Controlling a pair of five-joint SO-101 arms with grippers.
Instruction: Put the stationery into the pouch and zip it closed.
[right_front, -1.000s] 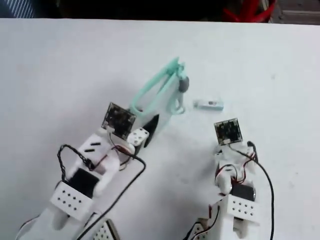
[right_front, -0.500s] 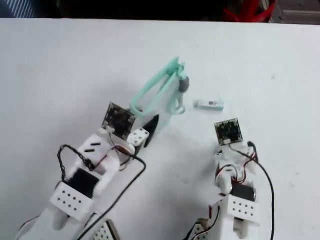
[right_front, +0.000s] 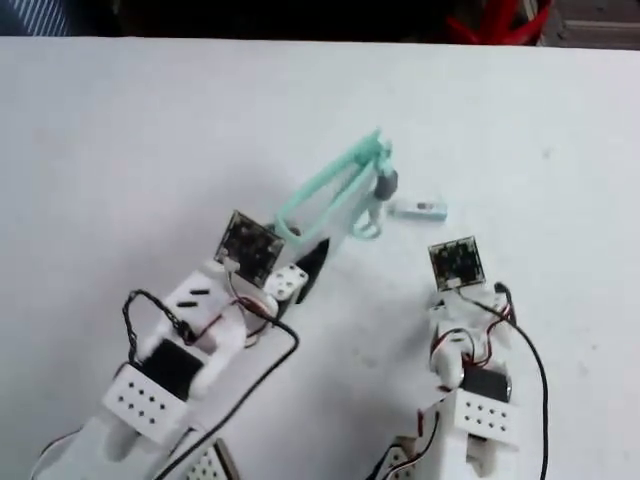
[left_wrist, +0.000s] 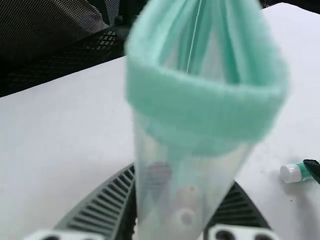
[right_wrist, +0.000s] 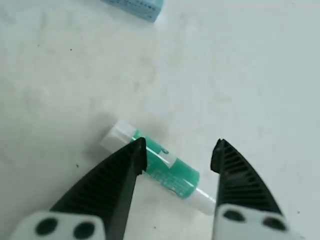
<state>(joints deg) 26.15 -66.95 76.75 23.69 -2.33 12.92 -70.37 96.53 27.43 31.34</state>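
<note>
Left gripper is clamped on the low end of the pouch, holding it off the table with the mint-trimmed mouth gaping open and pointing up and away from the arm. The pouch looks soft, light and floppy, so I expect the mouth to sag or fold if nudged. Blurry shapes show through its clear wall; can't tell what they are.

Just right of the pouch mouth, a green-and-white stick lies flat on the table.

Right gripper is spread wide, with the stick between its fingers in the wrist view. The stick looks rigid, light and smooth, so it's likely to roll. Best to grab it mid-body, square across its axis.
</note>
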